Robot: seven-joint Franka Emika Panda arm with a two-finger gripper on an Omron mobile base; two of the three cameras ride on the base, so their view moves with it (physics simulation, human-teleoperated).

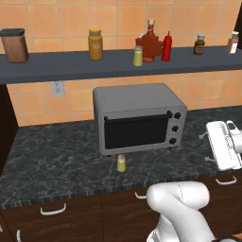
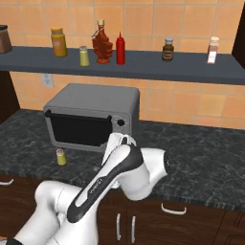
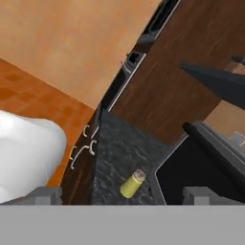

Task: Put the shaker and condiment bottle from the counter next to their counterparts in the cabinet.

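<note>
Dark marbled surface (image 1: 56, 156) across frame middle: grey toaster oven (image 1: 139, 117) at centre, shaker (image 1: 121, 163) upright just before its lower left corner.

Cabinet (image 1: 66, 66) across upper frame, left to right: brown canister (image 1: 14, 45), orange-yellow jar (image 1: 95, 44), second shaker (image 1: 138, 56), maple-leaf bottle (image 1: 149, 43), condiment bottle (image 1: 167, 47), dark brown bottle (image 1: 200, 45), pale shaker (image 1: 232, 42).

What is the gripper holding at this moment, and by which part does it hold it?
Nothing is held. In the hand view the gripper has its dark finger tips wide apart with nothing between them, and the small yellow-green shaker with silvery cap stands free on the dark counter.
</note>
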